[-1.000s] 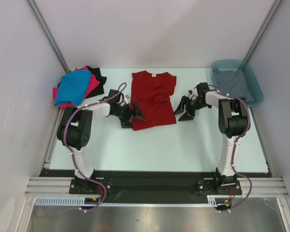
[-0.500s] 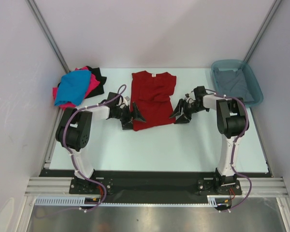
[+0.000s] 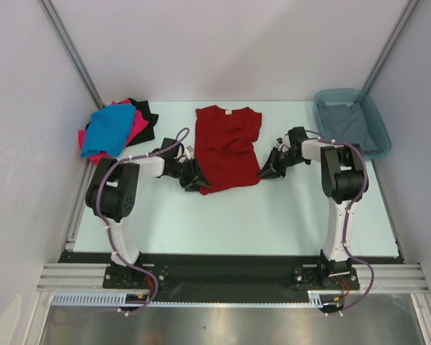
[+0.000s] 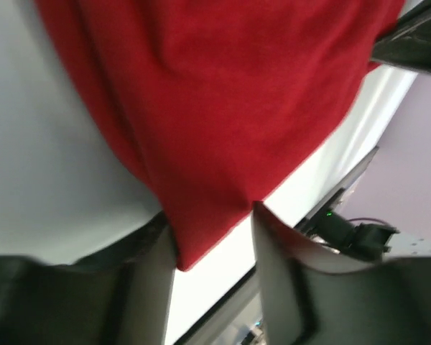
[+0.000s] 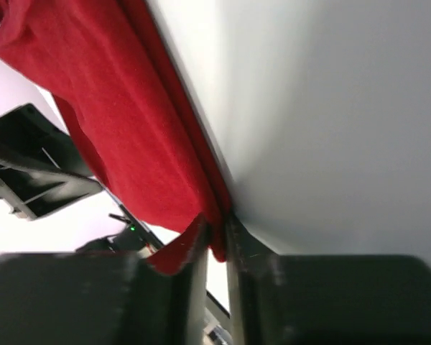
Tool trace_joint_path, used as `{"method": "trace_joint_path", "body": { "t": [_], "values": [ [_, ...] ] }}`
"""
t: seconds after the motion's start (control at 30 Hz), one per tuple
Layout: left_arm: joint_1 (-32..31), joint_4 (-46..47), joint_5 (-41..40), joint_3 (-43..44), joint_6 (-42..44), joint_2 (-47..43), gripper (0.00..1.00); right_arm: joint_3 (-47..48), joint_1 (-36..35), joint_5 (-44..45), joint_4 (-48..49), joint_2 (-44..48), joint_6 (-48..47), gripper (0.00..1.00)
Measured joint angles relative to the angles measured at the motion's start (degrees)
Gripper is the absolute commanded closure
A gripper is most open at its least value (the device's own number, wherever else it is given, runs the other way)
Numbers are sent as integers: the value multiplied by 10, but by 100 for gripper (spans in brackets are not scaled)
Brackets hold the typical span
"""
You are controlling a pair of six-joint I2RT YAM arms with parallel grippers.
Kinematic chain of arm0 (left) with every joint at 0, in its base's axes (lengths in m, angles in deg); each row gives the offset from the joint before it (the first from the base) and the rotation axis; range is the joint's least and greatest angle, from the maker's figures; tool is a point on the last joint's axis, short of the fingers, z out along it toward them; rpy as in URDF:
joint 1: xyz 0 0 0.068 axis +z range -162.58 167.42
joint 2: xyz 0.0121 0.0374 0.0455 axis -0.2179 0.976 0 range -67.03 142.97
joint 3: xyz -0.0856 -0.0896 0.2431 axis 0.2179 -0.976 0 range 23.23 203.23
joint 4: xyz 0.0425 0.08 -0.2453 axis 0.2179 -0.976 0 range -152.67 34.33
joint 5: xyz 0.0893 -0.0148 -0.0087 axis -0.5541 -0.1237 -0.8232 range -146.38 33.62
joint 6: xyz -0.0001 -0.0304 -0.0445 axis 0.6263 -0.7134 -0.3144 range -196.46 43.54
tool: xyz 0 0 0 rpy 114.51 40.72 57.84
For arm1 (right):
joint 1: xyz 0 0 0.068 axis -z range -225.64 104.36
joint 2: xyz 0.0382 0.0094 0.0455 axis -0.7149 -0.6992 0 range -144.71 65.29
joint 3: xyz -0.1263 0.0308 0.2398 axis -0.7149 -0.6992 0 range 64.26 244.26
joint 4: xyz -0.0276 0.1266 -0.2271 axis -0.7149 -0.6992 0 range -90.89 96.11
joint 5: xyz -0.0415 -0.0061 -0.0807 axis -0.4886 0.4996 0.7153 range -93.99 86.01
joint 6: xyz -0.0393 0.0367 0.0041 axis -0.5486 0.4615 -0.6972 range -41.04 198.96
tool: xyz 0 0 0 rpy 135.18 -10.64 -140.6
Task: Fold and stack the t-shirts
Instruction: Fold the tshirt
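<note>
**Red tee centre table, both grippers at its near corners**

Surface: pale, flat table (image 3: 273, 215), black strip (image 3: 230, 262) + metal rail (image 3: 230, 277) along near edge by the arm bases. Room: plain white walls (image 3: 237, 50), two slanted metal struts (image 3: 72, 50) in the back corners.

Far-left corner: pile w/ blue t-shirt (image 3: 109, 129) on top, pink t-shirt (image 3: 139, 129) under it, black t-shirt (image 3: 147, 115) behind. Far-right corner: teal tub (image 3: 377, 126) w/ grey t-shirt (image 3: 345, 122) lying inside.

Dark red t-shirt (image 3: 226, 147) lies centre, collar toward far wall, some wrinkles mid-body.

Left gripper (image 3: 196, 176) low at shirt's near-left corner; wrist view shows fingers (image 4: 154, 287) apart w/ the red corner lying between them, not pinched flat. Right gripper (image 3: 268, 169) at near-right corner; wrist view shows fingers (image 5: 194, 266) nearly together, clamped on the red hem.

Vs 1 s ago: both jaw pairs were spread wider. Right gripper stood on bare table just off the shirt's right edge, now in on the hem. Left gripper moved slightly in at the corner. Pile, tub, grey tee: no change.
</note>
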Motion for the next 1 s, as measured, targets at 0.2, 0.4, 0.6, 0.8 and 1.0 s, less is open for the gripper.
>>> {"method": "trace_joint_path", "body": {
  "t": [0.2,0.4,0.6,0.8,1.0],
  "values": [
    [0,-11,-3,2,9,18,94,0,0,1,0,-3,1,100],
    [0,-30,-3,8,28,18,100,-24,-5,7,0,17,-5,100],
    [0,-75,2,2,60,2,100,-106,-31,25,-43,103,-21,100],
    [0,-117,12,-26,85,-40,99,-159,-84,52,-94,204,-25,100],
    [-1,-145,27,-70,100,-84,98,-203,-106,75,-142,275,-21,100]
  ]
}}
